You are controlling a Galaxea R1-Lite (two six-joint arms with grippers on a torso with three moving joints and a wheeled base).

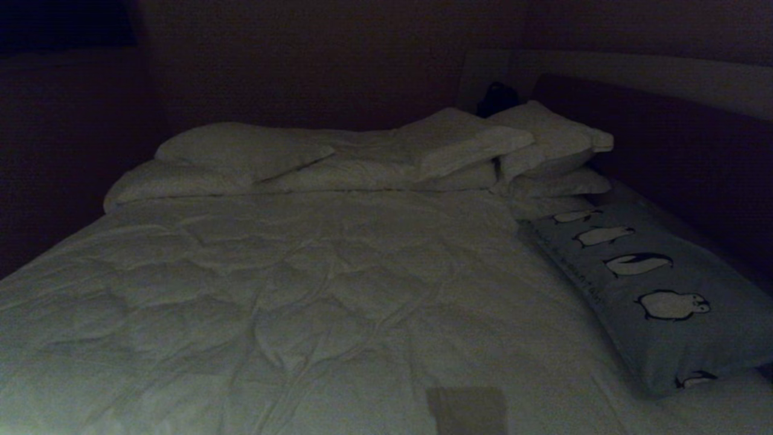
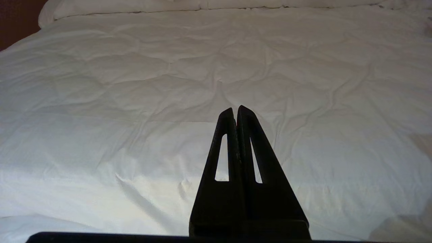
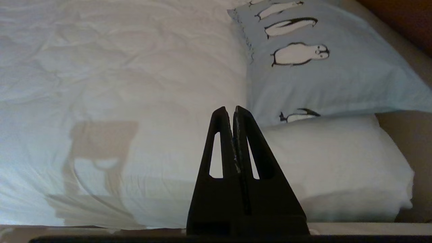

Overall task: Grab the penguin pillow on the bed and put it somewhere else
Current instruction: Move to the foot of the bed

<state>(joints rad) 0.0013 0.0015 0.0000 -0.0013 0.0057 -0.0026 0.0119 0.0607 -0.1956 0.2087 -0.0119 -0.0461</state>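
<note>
The penguin pillow (image 1: pixel 658 290) is a long grey-blue cushion with a row of black-and-white penguins, lying along the right side of the bed (image 1: pixel 302 302) by the dark headboard. In the right wrist view the penguin pillow (image 3: pixel 337 71) lies just beyond and to one side of my right gripper (image 3: pixel 229 108), which is shut, empty and short of it. My left gripper (image 2: pixel 235 108) is shut and empty, hovering over the wrinkled white comforter (image 2: pixel 135 101). Neither arm shows in the head view.
Plain white pillows (image 1: pixel 338 154) are stacked at the far end of the bed. A dark headboard (image 1: pixel 682 157) runs along the right. The folded comforter edge (image 3: pixel 337 162) bulges under the penguin pillow's near end. A small dark object (image 1: pixel 496 96) sits behind the pillows.
</note>
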